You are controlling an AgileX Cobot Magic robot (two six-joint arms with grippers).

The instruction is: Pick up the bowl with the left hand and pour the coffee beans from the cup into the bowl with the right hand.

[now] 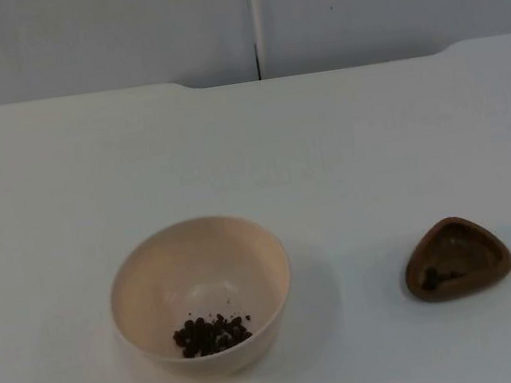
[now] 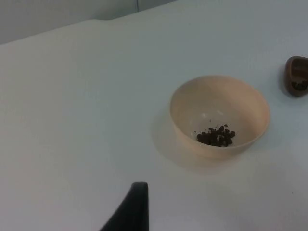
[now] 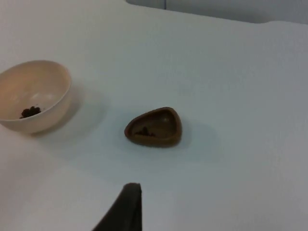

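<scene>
A round cream plastic bowl (image 1: 201, 294) stood upright on the white surface (image 1: 345, 150) with dark coffee beans (image 1: 212, 335) inside. Well apart from the bowl stood a small brown triangular cup (image 1: 456, 257), holding a few beans. Each gripper's black fingertip hung above the surface near the bowl; I cannot tell whether either was wide or narrow.

The bowl (image 1: 201, 294) stands on the worktop (image 1: 344, 141), close to its front edge and a little left of the middle. The coffee beans (image 1: 212, 335) lie in the bowl, at the front part of its bottom. The cup (image 1: 456, 258) stands on the worktop to the right of the bowl, well apart from it. A few beans are in the cup.
</scene>
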